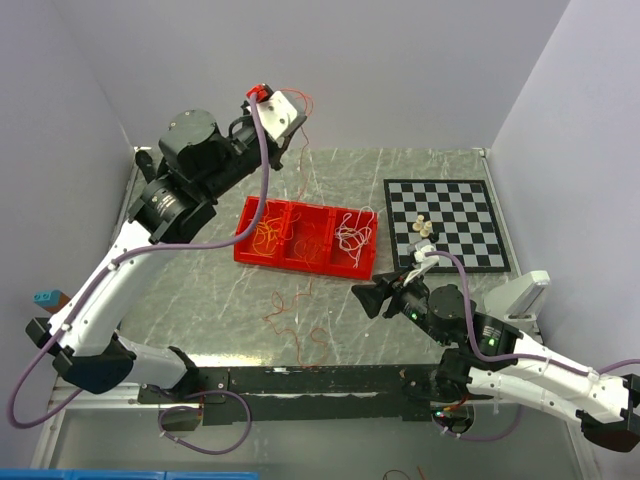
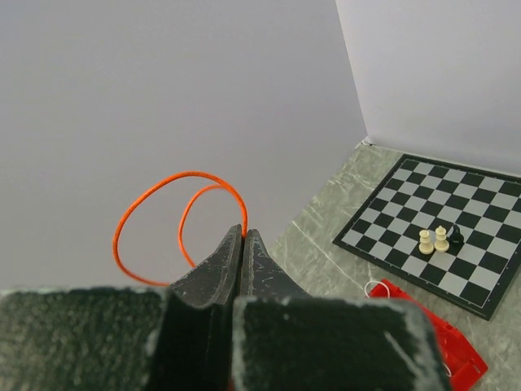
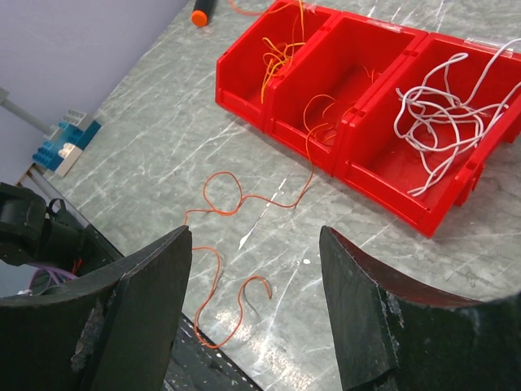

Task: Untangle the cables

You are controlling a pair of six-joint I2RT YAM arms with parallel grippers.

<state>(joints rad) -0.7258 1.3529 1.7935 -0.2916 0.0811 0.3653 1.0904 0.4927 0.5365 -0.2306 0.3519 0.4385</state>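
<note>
- Pinched in the tightly closed left gripper (image 2: 243, 232), an orange cable loop (image 2: 191, 173) is shown most clearly by the left wrist view.
- Spread wide and empty, the right gripper (image 3: 254, 236) is seen over a loose orange strand (image 3: 284, 205) beside the red tray (image 3: 244, 88).

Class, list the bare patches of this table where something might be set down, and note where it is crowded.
Bare table lies between the left arm and the loose orange cable, and behind the red tray. Crowded: the tray's front, with cable and right gripper.
</note>
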